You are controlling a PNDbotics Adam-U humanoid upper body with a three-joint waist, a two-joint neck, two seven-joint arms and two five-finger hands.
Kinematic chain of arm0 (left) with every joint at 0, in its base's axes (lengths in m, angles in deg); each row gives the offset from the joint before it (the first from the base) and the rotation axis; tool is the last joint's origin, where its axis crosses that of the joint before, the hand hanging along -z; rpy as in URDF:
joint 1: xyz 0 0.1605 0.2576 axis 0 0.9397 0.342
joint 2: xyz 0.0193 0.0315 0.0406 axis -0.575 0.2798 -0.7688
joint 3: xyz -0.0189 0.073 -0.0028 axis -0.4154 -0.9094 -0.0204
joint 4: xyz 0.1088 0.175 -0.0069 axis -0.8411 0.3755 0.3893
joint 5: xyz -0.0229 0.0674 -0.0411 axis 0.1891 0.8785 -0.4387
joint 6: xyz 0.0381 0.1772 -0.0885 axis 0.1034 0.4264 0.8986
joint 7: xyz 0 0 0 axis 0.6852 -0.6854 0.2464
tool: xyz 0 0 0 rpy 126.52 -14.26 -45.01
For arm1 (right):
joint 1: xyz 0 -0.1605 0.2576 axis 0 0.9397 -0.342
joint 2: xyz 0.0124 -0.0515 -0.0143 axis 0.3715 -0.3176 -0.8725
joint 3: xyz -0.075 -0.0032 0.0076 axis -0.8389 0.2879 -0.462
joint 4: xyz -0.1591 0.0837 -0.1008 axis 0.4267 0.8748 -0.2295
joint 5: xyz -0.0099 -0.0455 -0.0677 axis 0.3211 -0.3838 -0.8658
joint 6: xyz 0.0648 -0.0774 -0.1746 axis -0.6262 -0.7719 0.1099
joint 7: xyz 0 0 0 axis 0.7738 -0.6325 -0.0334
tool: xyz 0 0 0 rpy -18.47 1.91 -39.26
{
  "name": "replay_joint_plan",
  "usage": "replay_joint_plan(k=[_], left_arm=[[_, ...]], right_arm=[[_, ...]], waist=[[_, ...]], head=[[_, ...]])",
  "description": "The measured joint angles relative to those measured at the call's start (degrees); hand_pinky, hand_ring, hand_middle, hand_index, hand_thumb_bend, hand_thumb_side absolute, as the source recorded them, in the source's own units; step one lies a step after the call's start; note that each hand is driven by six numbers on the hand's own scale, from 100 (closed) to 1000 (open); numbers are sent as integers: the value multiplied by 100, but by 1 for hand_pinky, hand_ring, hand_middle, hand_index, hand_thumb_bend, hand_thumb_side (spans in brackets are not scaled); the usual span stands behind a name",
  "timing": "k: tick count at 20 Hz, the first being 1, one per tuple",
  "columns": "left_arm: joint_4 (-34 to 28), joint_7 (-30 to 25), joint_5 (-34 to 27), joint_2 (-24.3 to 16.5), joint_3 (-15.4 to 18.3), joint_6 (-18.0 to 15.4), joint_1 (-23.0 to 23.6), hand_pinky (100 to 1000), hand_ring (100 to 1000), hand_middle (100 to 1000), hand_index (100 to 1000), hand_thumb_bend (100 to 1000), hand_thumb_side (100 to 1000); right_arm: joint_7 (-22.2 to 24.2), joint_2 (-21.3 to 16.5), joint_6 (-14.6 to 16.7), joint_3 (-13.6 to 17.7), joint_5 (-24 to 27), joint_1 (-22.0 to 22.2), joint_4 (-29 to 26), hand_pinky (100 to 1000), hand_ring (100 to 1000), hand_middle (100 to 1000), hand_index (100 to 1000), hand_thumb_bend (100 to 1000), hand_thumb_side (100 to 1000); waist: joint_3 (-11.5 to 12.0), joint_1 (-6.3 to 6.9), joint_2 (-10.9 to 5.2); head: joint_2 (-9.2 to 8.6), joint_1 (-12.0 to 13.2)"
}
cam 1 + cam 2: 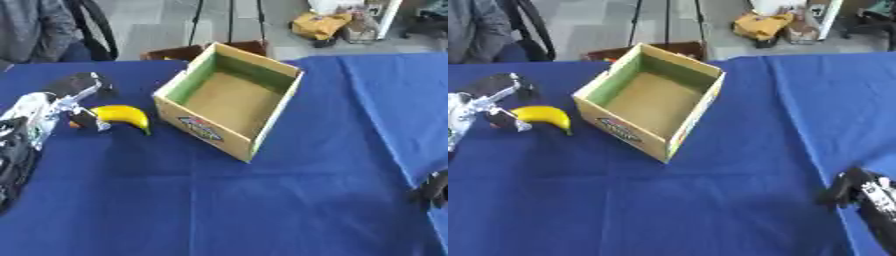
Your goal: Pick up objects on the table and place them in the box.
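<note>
Currently we are logging the left hand [74, 102] at the far left of the blue table [262, 200], reaching in over the banana [124, 116]. Its fingers are curling down around the banana's left end, one dark fingertip sitting just beside that end and another arching over from the far side; whether they are already pinching the fruit we cannot tell. The banana is lying flat on the cloth, long axis running left to right, its right tip bending toward the near edge. It is lying immediately right of the fingers and just left of the cardboard box [229, 102], which is standing open and apparently empty. The right hand [859, 192] is idling at the near right, well apart from both, fingers unreadable. We are judging the left hand far nearer.
</note>
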Motion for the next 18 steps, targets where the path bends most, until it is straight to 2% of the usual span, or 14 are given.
replay_joint_plan(k=[7,18], left_arm=[[2,-198,-17,-8,0,-96,-38,659,557,523,702,575,187],[32,-570,34,-39,0,-210,-73,656,546,516,702,572,211]], right_arm=[[10,1,3,0,-8,-17,1,514,364,276,464,100,784],[20,1,-4,0,-54,-39,32,516,365,275,465,100,788]], waist=[[-26,30,47],[-75,71,77]], head=[[8,208],[53,230]])
